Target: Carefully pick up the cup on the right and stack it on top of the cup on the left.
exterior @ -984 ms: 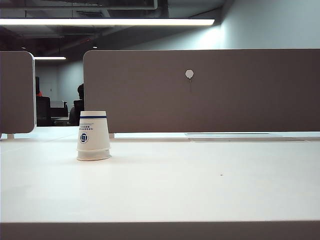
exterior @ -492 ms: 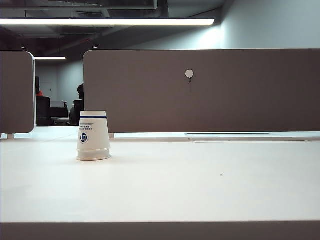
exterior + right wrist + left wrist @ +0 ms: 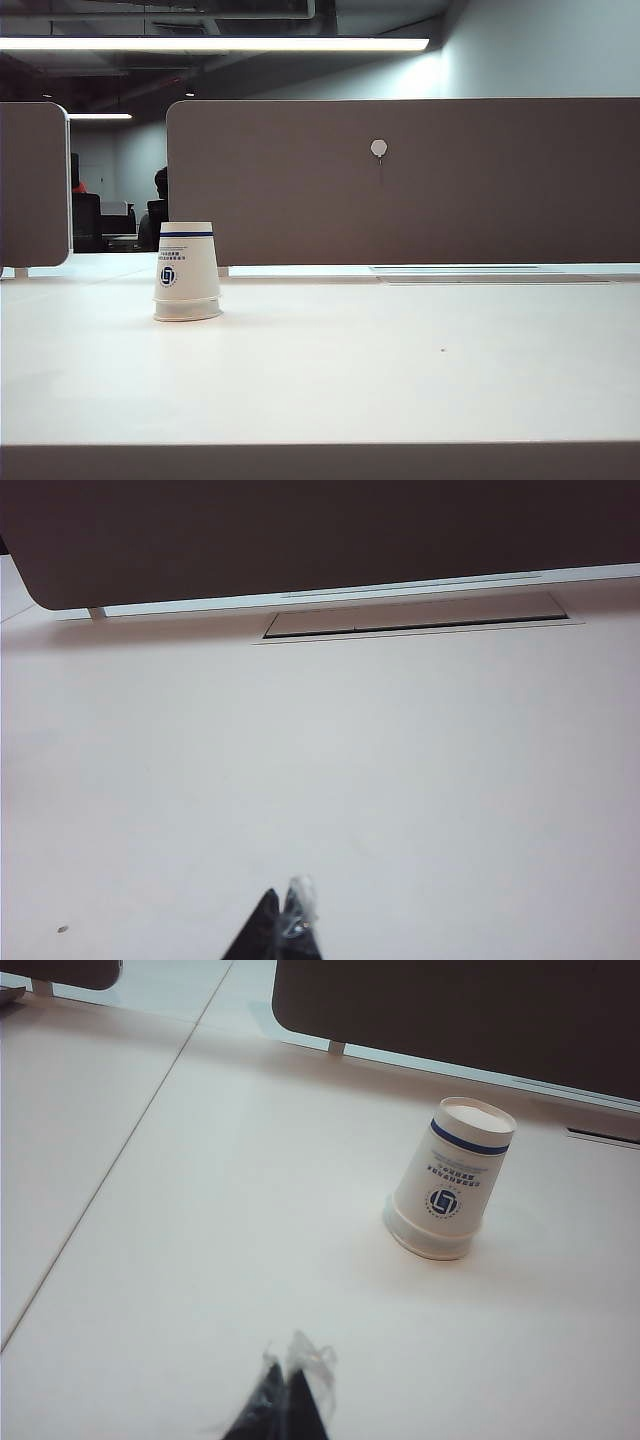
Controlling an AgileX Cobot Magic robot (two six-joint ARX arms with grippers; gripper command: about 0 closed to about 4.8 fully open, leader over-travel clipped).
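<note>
A white surface [image 3: 330,370] was seen, backed by a dark partition panel [image 3: 420,180] under a ceiling strip light [image 3: 210,44]. One inverted paper cup stack [image 3: 187,272] was noted on the left part of the surface, mouth down; a second rim was visible at its base, so one cup appeared nested over another. The left pincer [image 3: 285,1405] was seen closed, tips together, low over bare surface, well apart from the stack. The right pincer [image 3: 283,930] was likewise closed and empty, above bare surface near a recessed cable hatch [image 3: 415,615]
</note>
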